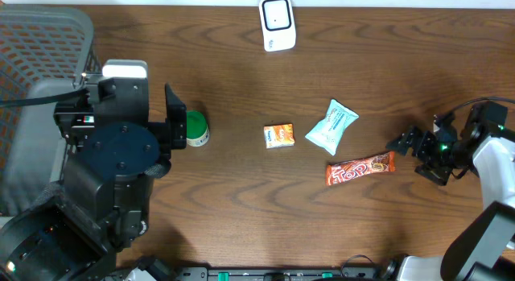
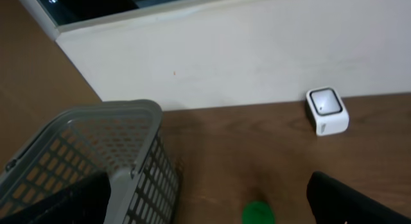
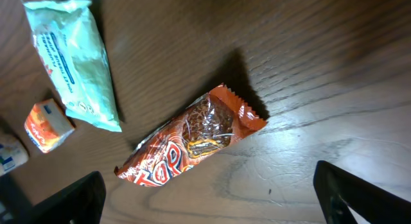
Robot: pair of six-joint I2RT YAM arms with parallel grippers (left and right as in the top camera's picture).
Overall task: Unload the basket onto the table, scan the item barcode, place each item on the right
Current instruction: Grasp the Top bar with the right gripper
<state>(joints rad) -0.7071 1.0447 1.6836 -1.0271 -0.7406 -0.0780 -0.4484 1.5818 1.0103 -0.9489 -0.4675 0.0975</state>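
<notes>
Hovering with right fingers (image 3: 359, 192) spread and empty, just beside the chocolate bar (image 3: 192, 142), which lies flat on the worktop (image 3: 308, 70) near the mint packet (image 3: 70, 57). Left fingers (image 2: 347, 198) also apart, holding nothing, by the basket (image 2: 96, 147). My judgement: straddle the bar across its narrow width, clamp lightly so the wrapper doesn't crumple, then turn its barcode face toward the white scanner (image 1: 277, 22). Wrapper reads "Top"; packet print illegible.
</notes>
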